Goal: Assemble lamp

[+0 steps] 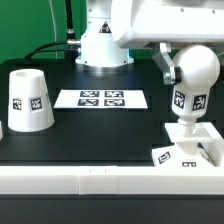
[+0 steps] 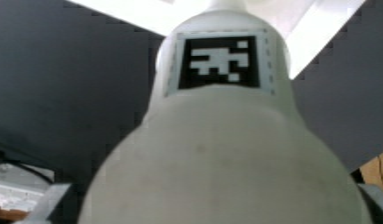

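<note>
- Lamp bulb (image 1: 192,72) stands upright on the square base (image 1: 184,152), in the gripper (image 1: 167,64).
- Gripper's fingers hold the lamp bulb at its top.
- Shade (image 1: 29,100) rests on the desk (image 1: 100,135), well apart from the gripper.

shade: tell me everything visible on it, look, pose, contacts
The shade is a white, smooth, plastic-looking tapered cup. It stands upright on the black table at the exterior view's left, narrow end up and wide end down. Two black square tags show on its side. It is not mounted on anything. Only the table touches it, and it stands apart from the marker board. The wrist view does not show it.
</note>
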Robot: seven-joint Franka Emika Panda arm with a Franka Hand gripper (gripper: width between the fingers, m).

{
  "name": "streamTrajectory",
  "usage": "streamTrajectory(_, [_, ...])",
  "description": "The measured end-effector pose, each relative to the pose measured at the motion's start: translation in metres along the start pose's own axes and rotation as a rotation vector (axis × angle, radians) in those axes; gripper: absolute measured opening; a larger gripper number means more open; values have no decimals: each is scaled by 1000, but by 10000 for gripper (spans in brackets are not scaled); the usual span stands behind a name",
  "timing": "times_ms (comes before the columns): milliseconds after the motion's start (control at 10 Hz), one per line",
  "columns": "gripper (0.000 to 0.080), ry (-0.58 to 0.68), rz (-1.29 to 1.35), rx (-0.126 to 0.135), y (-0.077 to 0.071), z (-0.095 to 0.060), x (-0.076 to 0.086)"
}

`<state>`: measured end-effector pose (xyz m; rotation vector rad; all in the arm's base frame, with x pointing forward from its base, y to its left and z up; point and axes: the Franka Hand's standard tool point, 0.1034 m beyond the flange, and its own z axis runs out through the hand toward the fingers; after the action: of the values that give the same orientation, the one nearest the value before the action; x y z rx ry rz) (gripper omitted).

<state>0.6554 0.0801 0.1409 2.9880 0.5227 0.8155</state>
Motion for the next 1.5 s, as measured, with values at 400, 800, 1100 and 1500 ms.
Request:
streamTrajectory(400, [577,3,-5,1,-4,-7,-2])
streamTrajectory(800, [577,-2,-12,9,-11,-6,-5])
streamTrajectory(1100, [577,-17,-12,12,-13,0,-16])
streamTrajectory(1500, [577,-33,-12,15,-16,6,-30])
